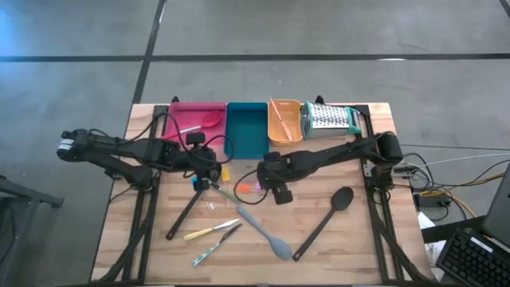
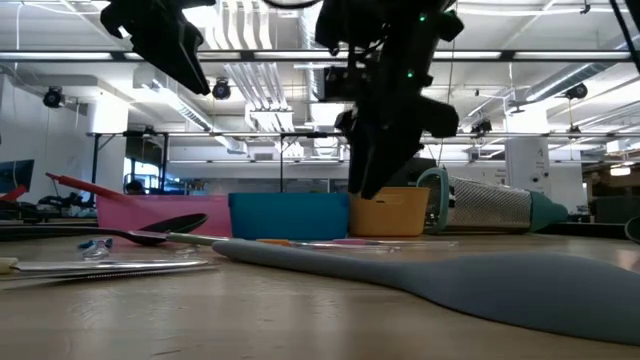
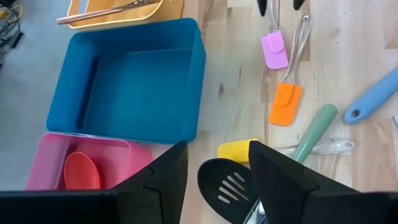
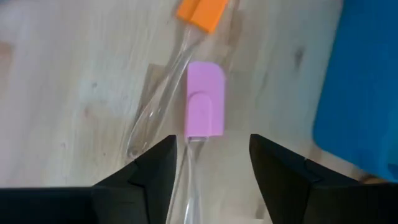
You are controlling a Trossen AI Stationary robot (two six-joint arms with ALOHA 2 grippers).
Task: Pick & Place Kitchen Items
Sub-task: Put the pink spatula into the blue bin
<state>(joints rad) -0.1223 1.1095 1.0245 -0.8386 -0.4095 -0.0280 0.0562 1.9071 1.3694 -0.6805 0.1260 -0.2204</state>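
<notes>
Loose utensils lie flat on the wooden table. A pink-headed spatula (image 4: 205,106) with a clear handle lies beside an orange-headed one (image 4: 202,12). My right gripper (image 4: 212,146) hangs open just above them, pointing down, its fingers on either side of the pink spatula's clear handle; in the low view my right gripper (image 2: 372,170) is clear of the tabletop. My left gripper (image 3: 217,152) is open, high above the head of a black slotted spoon (image 3: 227,186). A second black spoon (image 1: 323,223) and a grey spoon (image 1: 263,231) lie nearer the front edge.
Along the far edge stand a pink tray (image 1: 197,119) holding a red-headed spatula (image 3: 81,171), a teal tray (image 1: 245,131), an orange tray (image 1: 284,121) holding a utensil, and a metal grater (image 1: 331,118). A yellow-handled tool (image 1: 207,232) and another small tool (image 1: 211,252) lie front left.
</notes>
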